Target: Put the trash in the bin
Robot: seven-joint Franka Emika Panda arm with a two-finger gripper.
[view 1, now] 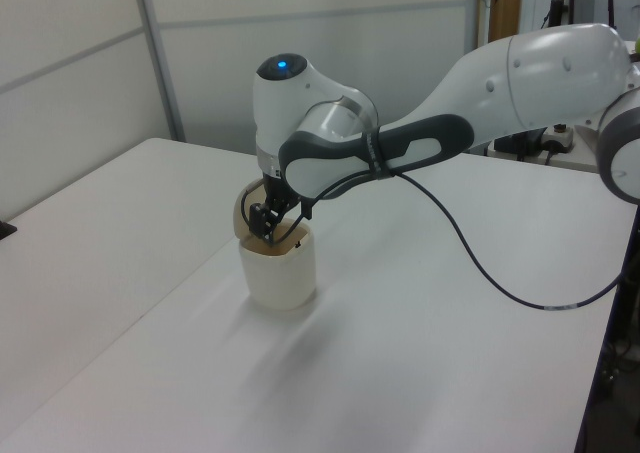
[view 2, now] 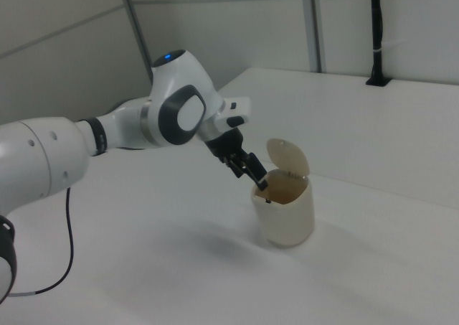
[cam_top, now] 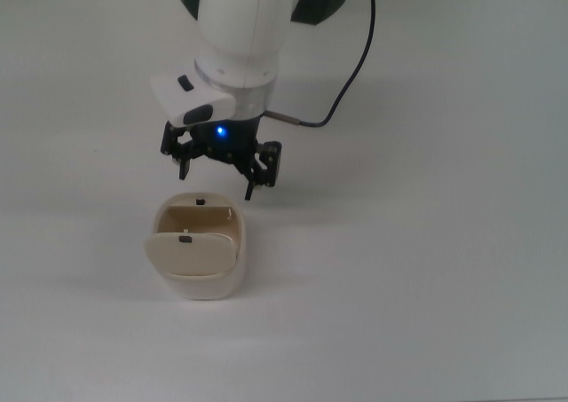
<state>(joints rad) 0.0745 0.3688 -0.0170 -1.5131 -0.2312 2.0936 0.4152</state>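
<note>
White table (cam_top: 426,269) carries everything; the arm (view 1: 520,83) reaches in from the top view's upper edge, with a black cable (cam_top: 351,74) looping off its wrist. Bin (cam_top: 200,256) sits just below the gripper in the top view, its flap lid (cam_top: 191,253) tipped up on the side away from the gripper and its mouth open toward it. Gripper (cam_top: 220,167) hangs over the bin's near rim, fingers spread apart with nothing between them, blue LED lit on the hand. In the right view the fingertips (view 2: 258,178) sit right at the rim. Trash isn't visible in any view; bin interior shows only tan wall, so can't tell from here whether the wad is inside
</note>
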